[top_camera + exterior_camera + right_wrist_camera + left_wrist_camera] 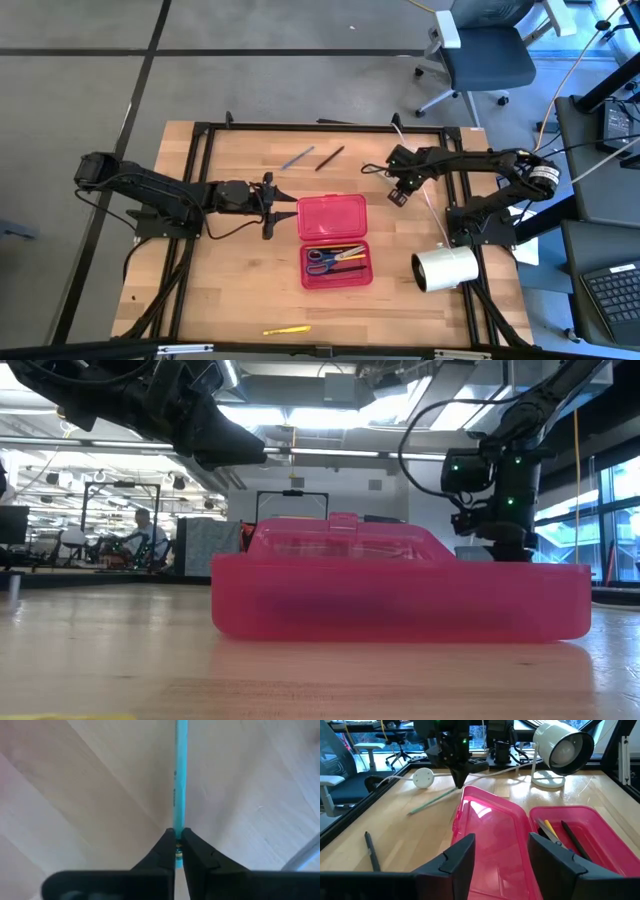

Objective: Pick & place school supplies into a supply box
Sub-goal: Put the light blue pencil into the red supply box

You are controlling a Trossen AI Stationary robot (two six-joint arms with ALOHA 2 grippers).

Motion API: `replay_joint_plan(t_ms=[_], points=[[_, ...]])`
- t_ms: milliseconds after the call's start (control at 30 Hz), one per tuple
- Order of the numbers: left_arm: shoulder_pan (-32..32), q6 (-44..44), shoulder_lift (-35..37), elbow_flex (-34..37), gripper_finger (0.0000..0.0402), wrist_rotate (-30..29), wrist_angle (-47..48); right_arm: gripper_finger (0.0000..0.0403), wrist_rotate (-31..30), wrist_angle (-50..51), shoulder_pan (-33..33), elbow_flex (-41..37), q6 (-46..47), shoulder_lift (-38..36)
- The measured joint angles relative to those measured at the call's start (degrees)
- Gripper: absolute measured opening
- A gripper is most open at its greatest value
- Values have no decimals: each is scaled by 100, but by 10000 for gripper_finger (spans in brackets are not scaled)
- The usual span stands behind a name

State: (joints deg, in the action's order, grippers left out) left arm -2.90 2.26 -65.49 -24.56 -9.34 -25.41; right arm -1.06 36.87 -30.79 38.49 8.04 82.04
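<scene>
The red supply box (333, 240) lies open at the table's middle. Blue-handled scissors (322, 258) and pens lie in its near half, and its lid (487, 827) is laid back toward the far edge. My right gripper (178, 837) hangs right of the lid and is shut on a green pencil (432, 802). My left gripper (502, 862) stands open just left of the lid, touching nothing. A blue pen (297, 158) and a dark pen (330, 158) lie flat near the far edge. A yellow pencil (287, 329) lies by the near edge. My right gripper pinches the green pencil close to one end (178, 822) between its two fingertips. The fingers come from above, pointing down, and lie across the pencil. The pencil slants down from the fingers; whether its low free end (411, 813) touches the table, I cannot tell.
A big white lamp (445, 268) stands on the table's right side near the right arm's base. A small white disc (422, 777) with a cord lies beyond the held pencil. Bare wood lies left of the box and along the near edge.
</scene>
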Motion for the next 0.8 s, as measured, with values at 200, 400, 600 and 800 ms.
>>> replay_joint_plan(t_ms=[200,400,600,800], points=[[0,-1,0,0,169,0,0,21,199,12,32,10,66,-9],[0,0,0,0,169,0,0,17,241,7,118,14,102,-29],[0,-1,-1,0,169,0,0,4,238,-7,219,21,310,-242],[0,-1,-2,0,169,0,0,30,223,-152,219,23,-429,-302]])
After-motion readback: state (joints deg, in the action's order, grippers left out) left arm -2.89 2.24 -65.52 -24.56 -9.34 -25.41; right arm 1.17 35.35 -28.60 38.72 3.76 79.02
